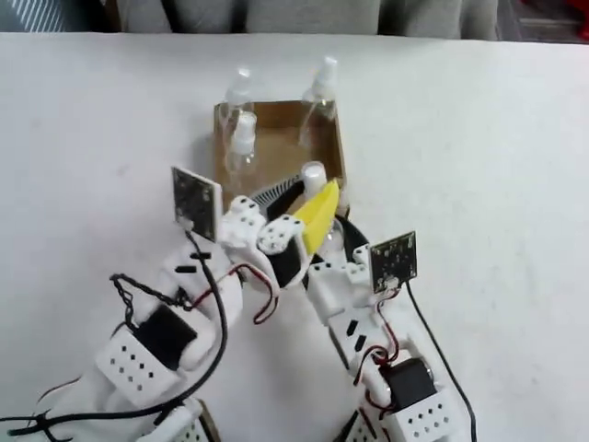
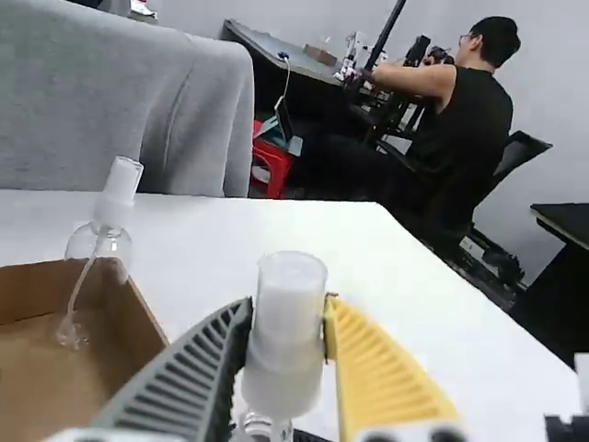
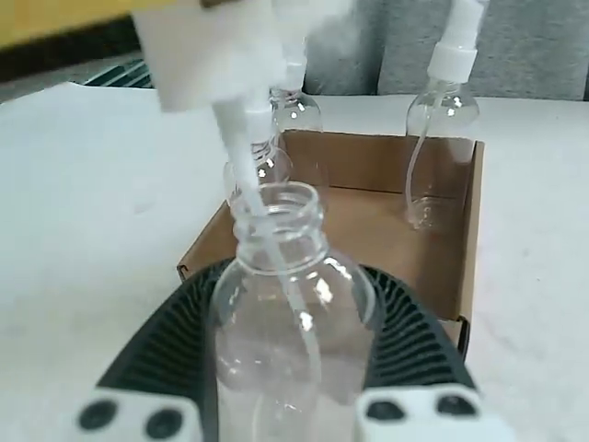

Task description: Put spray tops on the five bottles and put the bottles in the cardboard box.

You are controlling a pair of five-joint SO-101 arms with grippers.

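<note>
Ribbed right end effector (image 3: 293,273) grips clear round bottle (image 3: 290,345).

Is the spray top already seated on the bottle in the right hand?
No, the spray top hangs above the bottle, whose neck is open.

You've got a clear open-necked bottle (image 3: 293,341) upright in your right tool (image 3: 294,274), just in front of the brown cardboard box (image 3: 359,221), white spray top (image 2: 290,276) pinched in your left tool (image 2: 287,311), dip tube inside that neck, three capped bottles (image 3: 440,138) upright in the box
</note>
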